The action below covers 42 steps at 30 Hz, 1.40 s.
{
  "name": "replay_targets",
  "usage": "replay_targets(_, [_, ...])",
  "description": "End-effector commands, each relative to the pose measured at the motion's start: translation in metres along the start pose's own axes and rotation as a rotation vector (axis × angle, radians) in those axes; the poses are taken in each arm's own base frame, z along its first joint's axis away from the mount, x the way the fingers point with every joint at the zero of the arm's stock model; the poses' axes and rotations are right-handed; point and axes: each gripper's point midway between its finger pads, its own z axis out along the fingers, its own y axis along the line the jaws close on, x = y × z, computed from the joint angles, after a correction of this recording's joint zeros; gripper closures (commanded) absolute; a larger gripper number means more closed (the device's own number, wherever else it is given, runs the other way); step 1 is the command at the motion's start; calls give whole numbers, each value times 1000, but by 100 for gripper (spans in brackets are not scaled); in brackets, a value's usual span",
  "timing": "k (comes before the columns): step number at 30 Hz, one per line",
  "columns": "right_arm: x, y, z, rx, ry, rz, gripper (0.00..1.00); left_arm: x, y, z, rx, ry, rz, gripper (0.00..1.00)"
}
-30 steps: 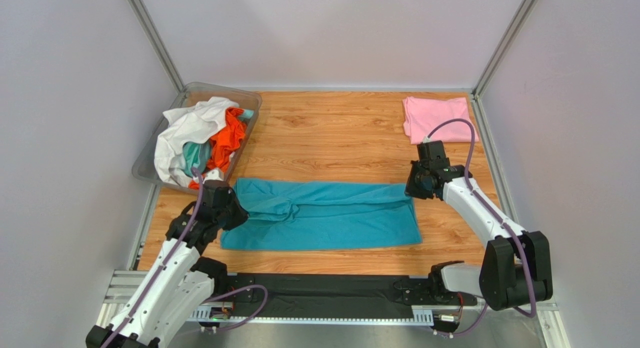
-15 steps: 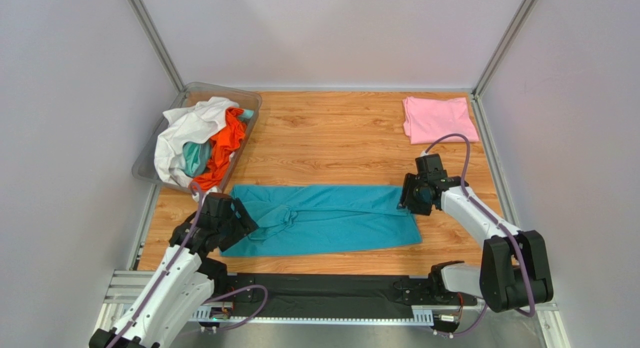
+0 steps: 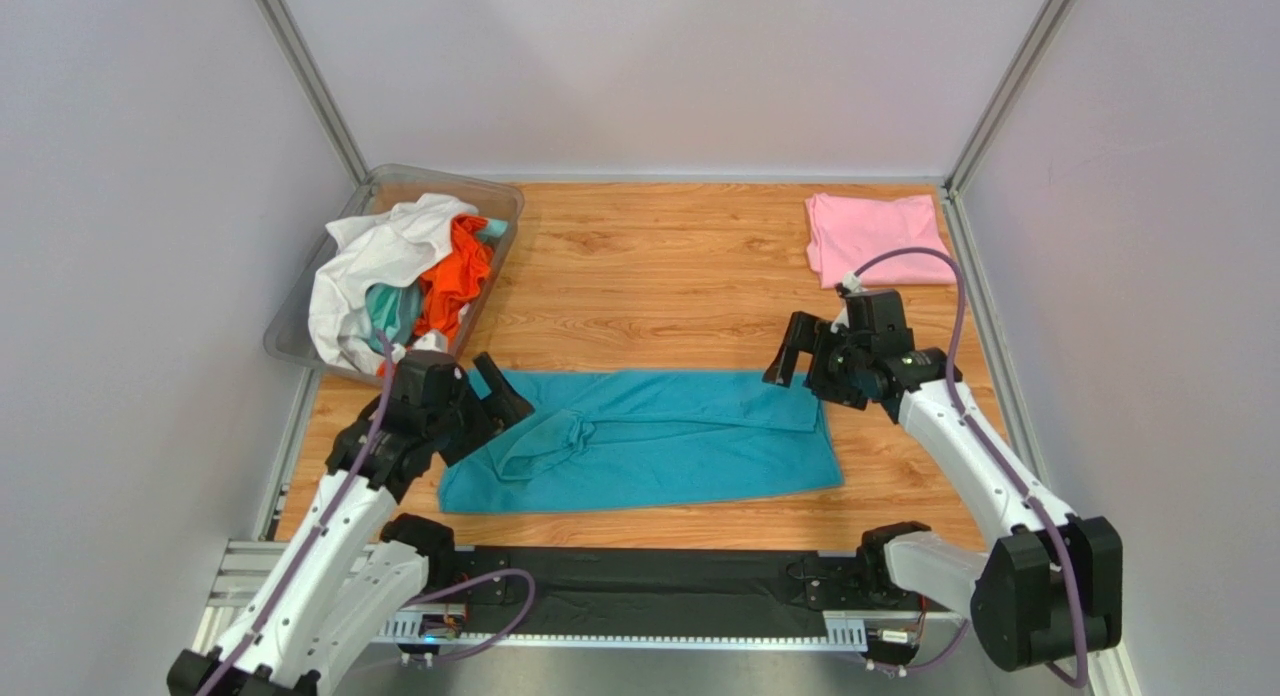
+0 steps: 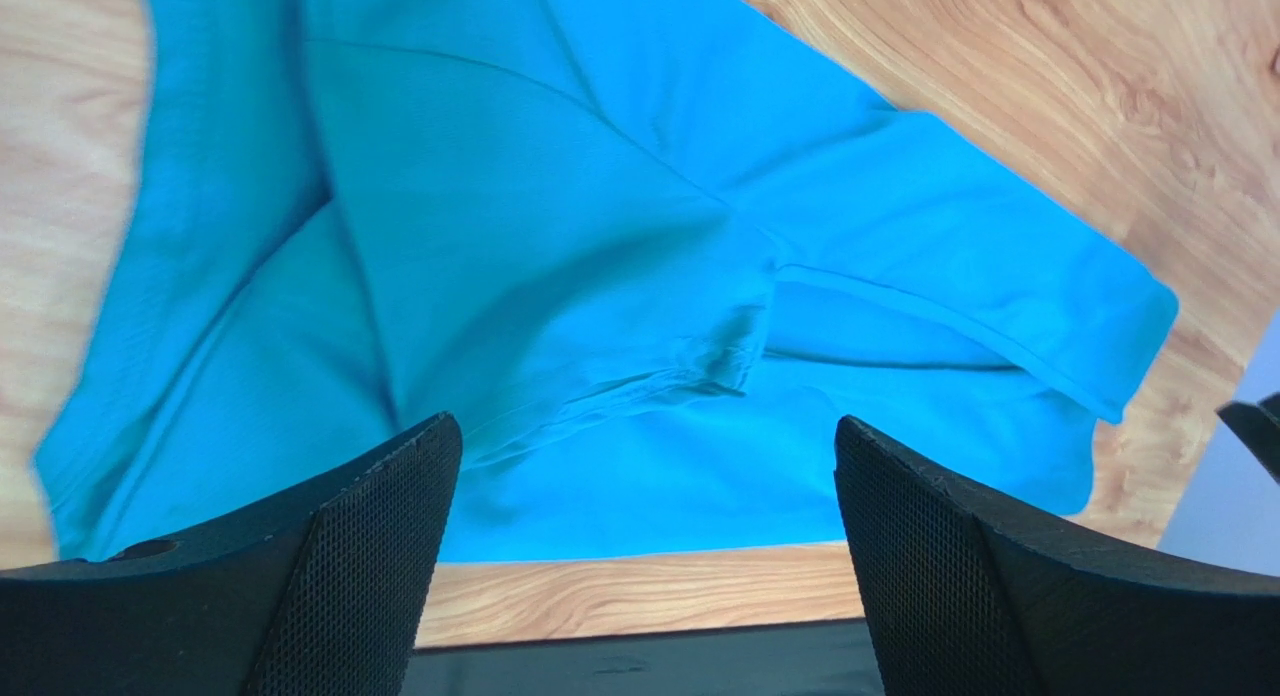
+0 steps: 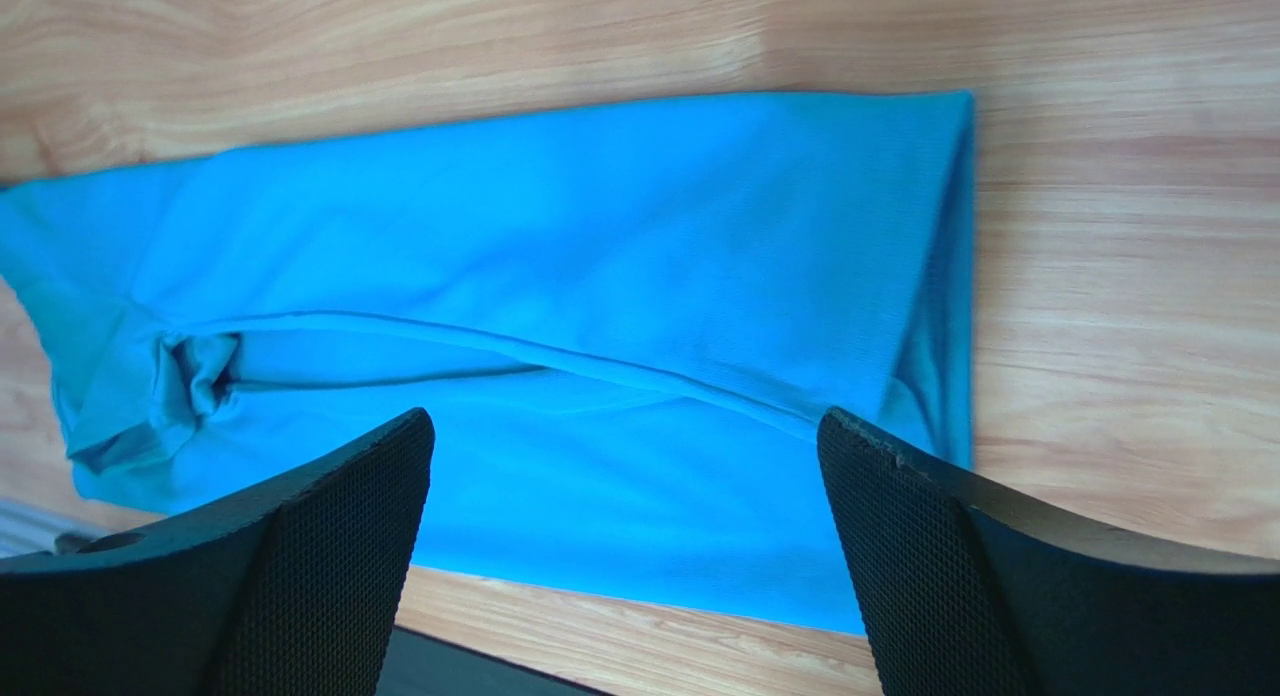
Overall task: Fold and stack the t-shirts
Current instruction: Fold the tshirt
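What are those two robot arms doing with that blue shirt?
They are folding t-shirts. The teal shirt lies on the table, folded into a long strip. The left gripper hovers open over its left end and the right gripper over its right end; neither holds anything. A pink shirt sits folded at the far right corner, and more shirts wait in the clear bin.

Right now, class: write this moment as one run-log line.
left gripper: open above teal t-shirt | right gripper: open above it | pink t-shirt: folded, far right | bin: unfolded shirts
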Motion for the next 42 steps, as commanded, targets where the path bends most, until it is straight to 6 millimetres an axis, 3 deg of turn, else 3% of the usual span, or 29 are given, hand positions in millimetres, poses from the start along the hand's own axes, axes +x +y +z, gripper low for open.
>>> replay_targets(1, [-2, 32, 12, -126, 40, -22, 0, -1, -33, 13, 134, 61, 41, 0])
replay_targets(6, [8, 36, 47, -99, 130, -27, 0, 17, -38, 40, 119, 154, 74, 0])
replay_targets(12, [24, 20, 81, -33, 215, 8, 0, 47, -1, 65, -17, 261, 70, 0])
replay_targets(16, [37, 12, 85, -18, 243, 18, 0, 64, 22, 79, -95, 322, 78, 0])
replay_targets(21, [68, -2, 73, -8, 284, 25, 0, 55, 11, 104, -94, 329, 99, 0])
replay_targets(24, [91, -7, 63, 16, 306, 10, 0, 27, -6, 132, -136, 290, 129, 0])
replay_targets(25, [97, -4, 60, 13, 315, 8, 0, 10, -23, 150, -129, 282, 153, 0])
replay_targets(27, [118, 5, 53, -2, 350, -31, 0, -3, -39, 170, -134, 288, 160, 0])
replay_targets(28, [126, 10, 50, -6, 362, -12, 0, -14, -63, 192, -108, 312, 154, 0])
replay_targets(29, [132, 16, 45, -26, 361, -4, 0, -14, -69, 199, -113, 355, 154, 0])
replay_targets(30, [147, 35, 41, -98, 388, -39, 0, -17, -81, 209, -94, 372, 147, 0])
replay_targets(31, [162, 38, 37, -109, 417, -13, 0, -23, -101, 229, -67, 383, 122, 0])
replay_targets(33, [189, 60, 24, -180, 460, -96, 0, -28, -117, 247, -50, 395, 112, 0])
replay_targets(34, [195, 69, 20, -203, 472, -121, 0, -34, -139, 262, -5, 405, 116, 0])
replay_targets(39, [242, 108, -6, -328, 584, -317, 0, -45, -180, 291, -4, 428, 181, 0])
replay_targets(42, [245, 115, -9, -346, 591, -357, 0, -44, -183, 296, -11, 451, 190, 0])
